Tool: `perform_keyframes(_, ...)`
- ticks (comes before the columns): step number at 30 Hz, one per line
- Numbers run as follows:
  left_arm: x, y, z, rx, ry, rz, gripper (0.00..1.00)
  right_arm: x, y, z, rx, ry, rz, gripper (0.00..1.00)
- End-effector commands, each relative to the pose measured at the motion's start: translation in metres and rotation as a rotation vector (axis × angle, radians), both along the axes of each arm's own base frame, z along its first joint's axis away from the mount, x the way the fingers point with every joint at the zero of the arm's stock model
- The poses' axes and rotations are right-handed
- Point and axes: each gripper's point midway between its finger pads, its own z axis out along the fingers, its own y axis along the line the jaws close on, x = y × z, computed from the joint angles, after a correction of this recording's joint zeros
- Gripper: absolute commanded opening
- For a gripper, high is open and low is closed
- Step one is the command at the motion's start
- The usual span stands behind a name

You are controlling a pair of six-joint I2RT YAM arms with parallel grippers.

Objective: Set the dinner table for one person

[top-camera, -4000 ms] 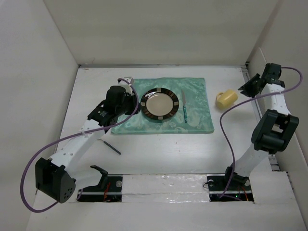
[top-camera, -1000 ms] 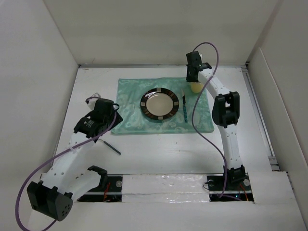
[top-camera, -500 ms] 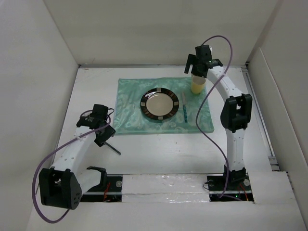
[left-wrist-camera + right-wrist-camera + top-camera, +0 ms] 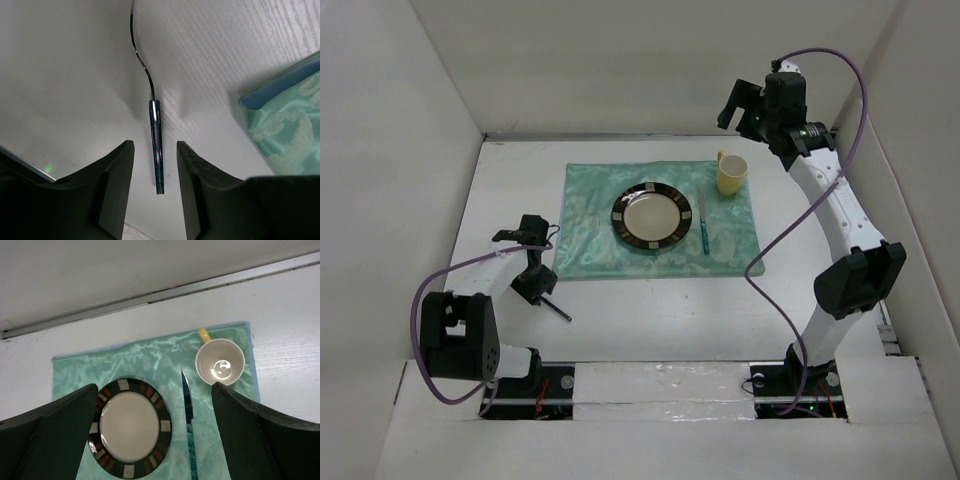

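Your left gripper [image 4: 538, 292] hangs low over the near-left part of the dinner table [image 4: 670, 310]. Its jaws are apart, and the dark handle of a slim utensil [image 4: 157, 130] lies between them. The left wrist view shows a gap on both sides, so nothing is gripped yet. The handle runs straight along the opening, square to the closing direction, so the line-up looks good.

The handle is very thin and lies flat on the white surface. I judge you should go down until the tips all but touch the table before closing, or the pads may slide over it. Close on the handle, not on the curved metal neck beyond it. The head is out of that view, so I cannot tell fork from spoon.

Further off, the green placemat [image 4: 590, 190] lies mid-table. On it are the striped-rim plate [image 4: 653, 217], the knife [image 4: 705, 225] just right of the plate, and the yellow mug [image 4: 731, 172] at the mat's far right corner. The space left of the plate is free, so lay the utensil there, parallel to the knife.

Your right gripper [image 4: 742, 108] sits high beyond the mug, spread wide and empty, well apart from that path.
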Motion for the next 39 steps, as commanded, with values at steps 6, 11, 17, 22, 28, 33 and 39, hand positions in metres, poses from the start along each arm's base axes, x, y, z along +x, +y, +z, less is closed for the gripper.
perform_keyframes(6,0.008,-0.003,-0.004,-0.007,0.002,-0.036,0.33,-0.009,0.005,0.015,0.03,-0.046,0.036,1.0)
perform_keyframes(11,0.008,-0.005,-0.01,-0.017,0.028,-0.066,0.34,-0.011,-0.009,0.032,0.055,-0.069,0.032,1.0)
perform_keyframes(17,0.007,-0.006,-0.015,-0.024,0.075,-0.091,0.33,-0.022,-0.024,0.061,0.079,-0.119,0.032,1.0)
perform_keyframes(22,0.007,-0.005,-0.02,-0.02,0.082,-0.105,0.03,-0.033,-0.032,0.081,0.118,-0.152,0.048,1.0)
perform_keyframes(28,0.016,-0.005,0.011,-0.017,0.014,-0.13,0.0,-0.06,-0.008,0.104,0.191,-0.169,0.19,0.98)
perform_keyframes(33,0.045,-0.047,0.116,-0.056,-0.333,-0.228,0.0,-0.117,0.087,0.09,0.294,-0.114,0.531,0.34)
perform_keyframes(39,0.098,-0.118,0.261,-0.368,-1.0,-0.404,0.0,-0.211,0.187,0.039,0.336,-0.002,0.87,0.04)
